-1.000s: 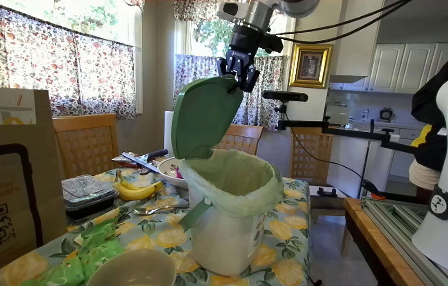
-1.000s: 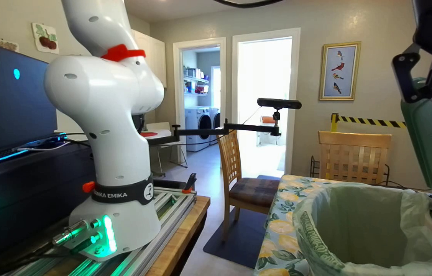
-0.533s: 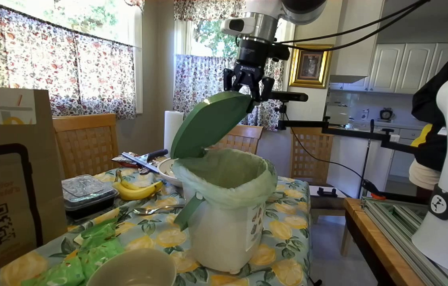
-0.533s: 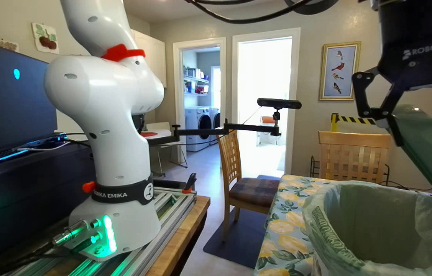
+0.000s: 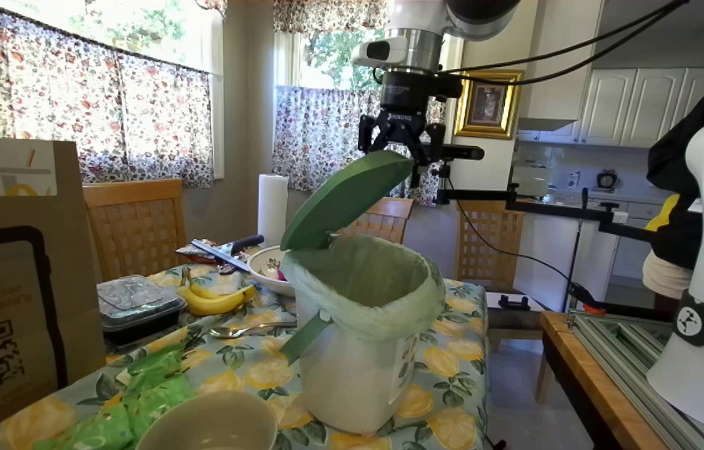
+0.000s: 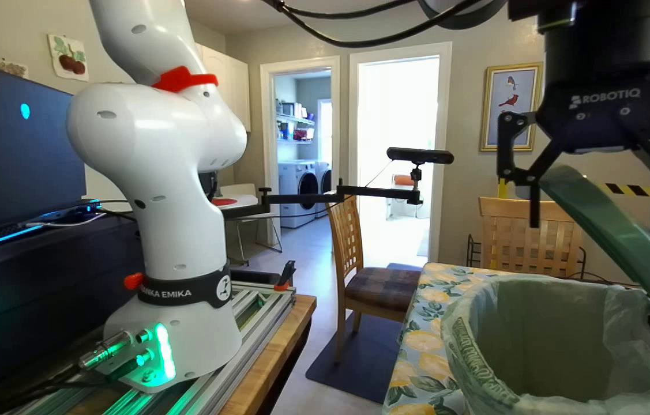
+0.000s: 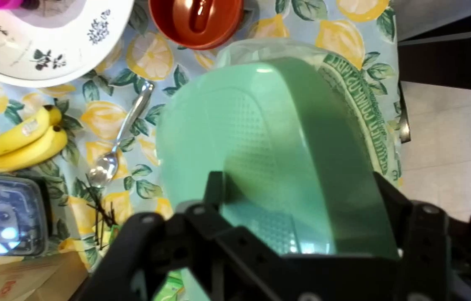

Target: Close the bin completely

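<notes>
- In the wrist view only: red-brown bowl (image 7: 197, 37), round and glossy, below the gripper (image 6: 598, 226) and near the bin (image 5: 352, 381).
- In an exterior view only: paper roll (image 5: 272, 209), white and upright, lower than the gripper; also beige bowl (image 5: 211, 425), well below it.
- In an exterior view, behind the gripper: bird print (image 6: 509, 86) in a gold frame.
- Green plastic for the lid (image 5: 339, 203), rounded at the corners, with a patch of fine dots in the wrist view; thin, wrinkled, pale green film for the liner (image 5: 380, 319), with green lettering.
- Bin: stands upright, white, on lemon-patterned tablecloth (image 5: 464, 375) under the gripper, with liner folded over the rim and mouth uncovered.
- Lid: slants up from its hinge, with free end at the gripper.
- Gripper: hangs with fingers (image 6: 534, 210) spread wide and part of the lid between them in the wrist view; contact impossible to tell.
</notes>
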`<state>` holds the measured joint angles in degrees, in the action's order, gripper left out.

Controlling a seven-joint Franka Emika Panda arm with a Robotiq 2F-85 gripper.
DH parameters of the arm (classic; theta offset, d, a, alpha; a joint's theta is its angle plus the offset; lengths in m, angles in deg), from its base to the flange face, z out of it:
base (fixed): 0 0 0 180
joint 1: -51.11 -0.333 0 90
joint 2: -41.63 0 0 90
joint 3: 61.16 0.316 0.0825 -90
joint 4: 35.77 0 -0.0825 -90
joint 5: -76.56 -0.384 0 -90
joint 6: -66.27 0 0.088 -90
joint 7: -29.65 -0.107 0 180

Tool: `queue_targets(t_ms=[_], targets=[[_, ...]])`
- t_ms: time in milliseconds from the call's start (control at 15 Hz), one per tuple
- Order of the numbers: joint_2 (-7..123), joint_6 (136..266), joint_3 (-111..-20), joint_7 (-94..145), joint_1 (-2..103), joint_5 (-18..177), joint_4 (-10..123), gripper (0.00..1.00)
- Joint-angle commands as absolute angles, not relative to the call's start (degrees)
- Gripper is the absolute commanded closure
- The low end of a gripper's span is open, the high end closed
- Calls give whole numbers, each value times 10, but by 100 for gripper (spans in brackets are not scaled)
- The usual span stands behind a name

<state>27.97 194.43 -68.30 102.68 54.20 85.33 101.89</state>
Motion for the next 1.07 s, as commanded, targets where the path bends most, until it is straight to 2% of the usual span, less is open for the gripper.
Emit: queue_targets(t_ms=[0,133,200,267,333,400,533,1000], targets=[[267,1923,-678,1019,539,867,1043,8],[267,1916,-677,1020,539,868,1047,33],[266,1916,-676,1021,539,870,1046,40],[263,1916,-676,1021,539,873,1045,42],[261,1917,-676,1022,538,875,1046,21],[258,1916,-676,1022,538,876,1046,9],[256,1909,-675,1021,538,879,1048,1],[264,1846,-675,1032,533,873,1046,0]])
